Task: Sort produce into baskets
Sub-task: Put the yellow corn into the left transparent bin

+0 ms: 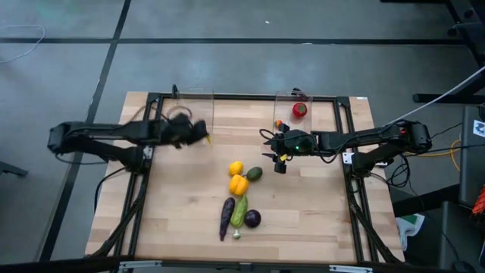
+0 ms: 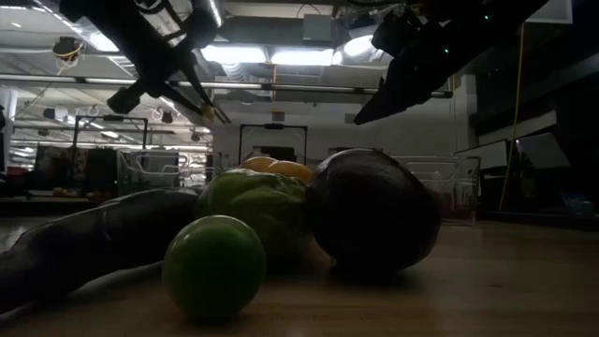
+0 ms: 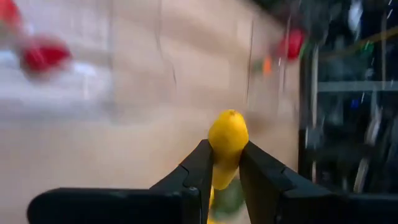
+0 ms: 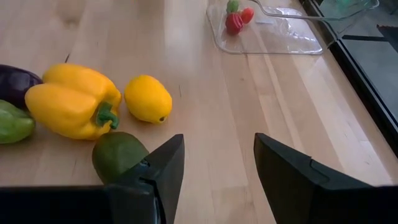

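A small yellow toy fruit (image 3: 227,140) is clamped between the fingers of the left gripper (image 1: 198,133), beside the left clear plastic rectangular basket (image 1: 195,98). On the wooden table (image 1: 182,205) remain a yellow lemon (image 4: 148,98), yellow pepper (image 4: 71,101), green avocado (image 4: 119,155), purple eggplant (image 1: 226,215) and round purple piece (image 1: 252,218). The right gripper (image 4: 214,165), fingers apart, hovers near the avocado; the right clear basket (image 1: 289,99) contains a red tomato (image 1: 300,110).
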